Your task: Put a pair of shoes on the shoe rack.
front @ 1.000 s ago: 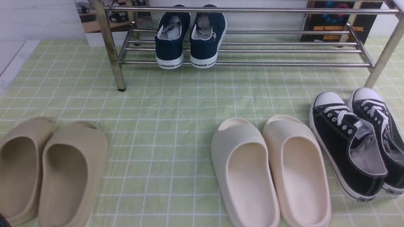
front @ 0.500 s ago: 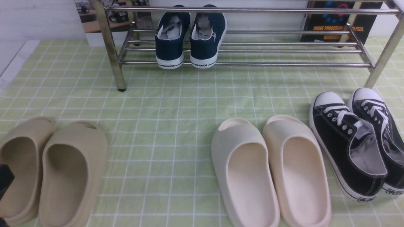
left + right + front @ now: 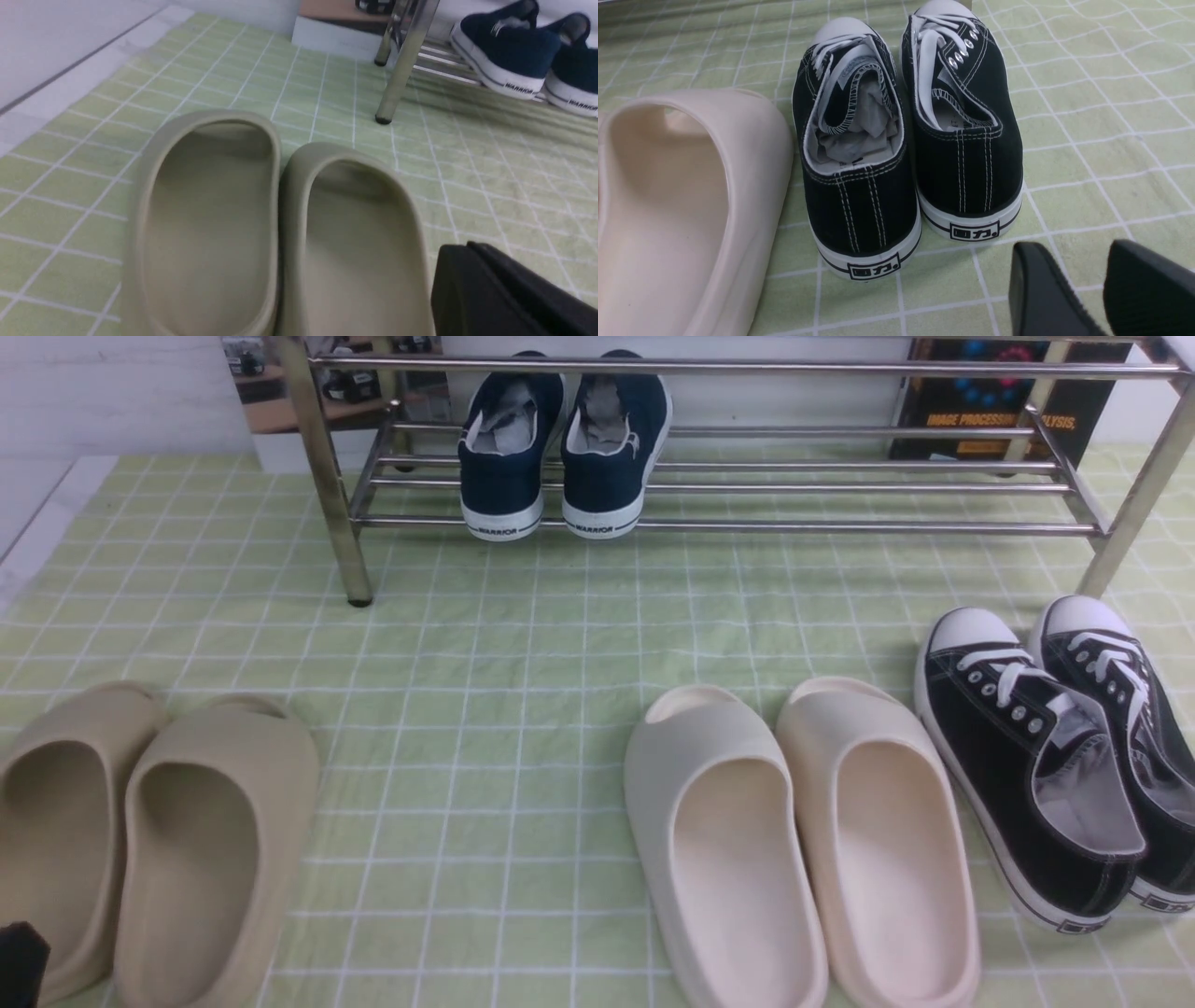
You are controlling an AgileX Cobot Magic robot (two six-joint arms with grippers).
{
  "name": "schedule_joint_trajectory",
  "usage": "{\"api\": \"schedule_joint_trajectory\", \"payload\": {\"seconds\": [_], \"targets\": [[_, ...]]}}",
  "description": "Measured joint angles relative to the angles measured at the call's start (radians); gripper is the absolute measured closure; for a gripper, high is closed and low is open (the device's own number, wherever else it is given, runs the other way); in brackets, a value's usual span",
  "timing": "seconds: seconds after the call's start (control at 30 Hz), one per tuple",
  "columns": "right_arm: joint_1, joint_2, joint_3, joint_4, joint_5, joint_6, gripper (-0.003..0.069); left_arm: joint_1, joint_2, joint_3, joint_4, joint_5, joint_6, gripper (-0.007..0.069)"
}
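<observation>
**Navy pair on the rack, both grippers empty**

Green checked cloth point(image 3: 523, 709) covers the floor I see. Nearest me, my left gripper point(image 3: 495, 298) sits pressed together, holding nothing, just beside the tan slides point(image 3: 140, 840). My right gripper point(image 3: 1087, 289) stands spread, empty, behind the heels of the black lace-up sneakers point(image 3: 906, 140). Cream slides point(image 3: 803, 849) lie between the two pairs. Farther off, the pair of shoes point(image 3: 560, 448) rests side by side on the shoe rack point(image 3: 840, 527), toward its left end, heels facing me.
</observation>
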Motion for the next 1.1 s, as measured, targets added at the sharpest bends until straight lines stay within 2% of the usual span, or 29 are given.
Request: {"api": "schedule_joint_trajectory", "payload": {"seconds": [0.37, 1.1], "targets": [[0.0, 0.0, 0.0, 0.0, 0.0, 0.0, 0.0412, 0.0, 0.0, 0.002, 0.033, 0.151, -0.002, 0.0638], [0.0, 0.0, 0.0, 0.0, 0.0, 0.0, 0.0412, 0.0, 0.0, 0.002, 0.029, 0.164, -0.003, 0.0638]]}}
